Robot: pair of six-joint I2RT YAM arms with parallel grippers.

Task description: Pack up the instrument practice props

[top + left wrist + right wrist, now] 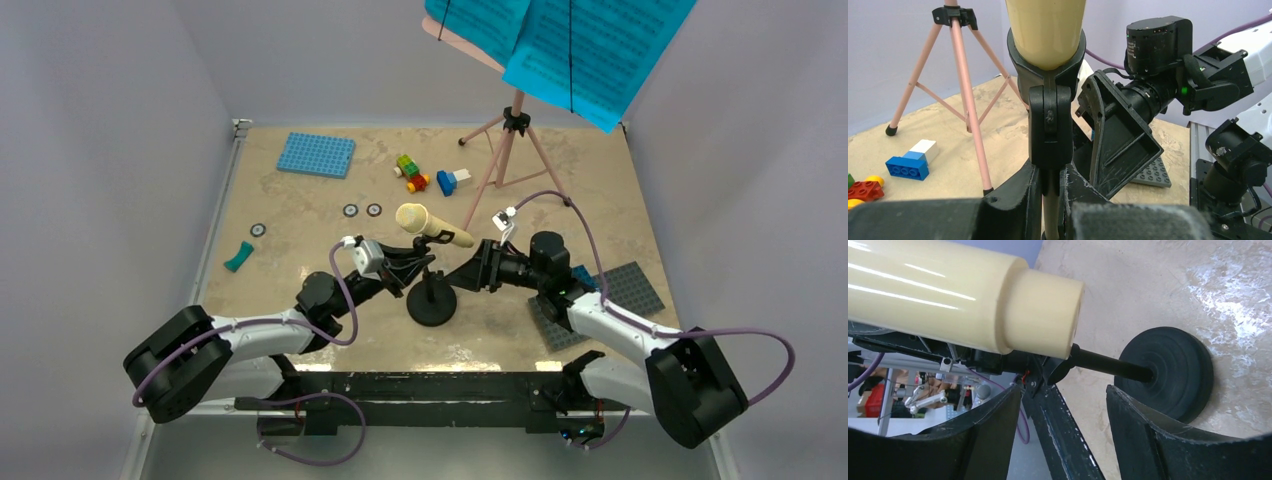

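My left gripper (1049,192) clamps the post of the one black mic stand (1168,371), its clip just above holding the one cream microphone (1047,30); freeing that, I judge, needs my right gripper (1063,405), spread open under its tail, to close and pull, with one pink music stand (510,150) and two cyan pages (560,40) beyond.

A: We see soft, even light from overhead in the top view. The desk (300,200) carries only faint shadows, and pale glare patches lie near its front edge.

B: We see that glare too, white on the desk in the right wrist view, with bright streaks along the cream toy microphone (948,300). In the left wrist view the jaws at the bottom edge are blurred, while farther things stay sharp.
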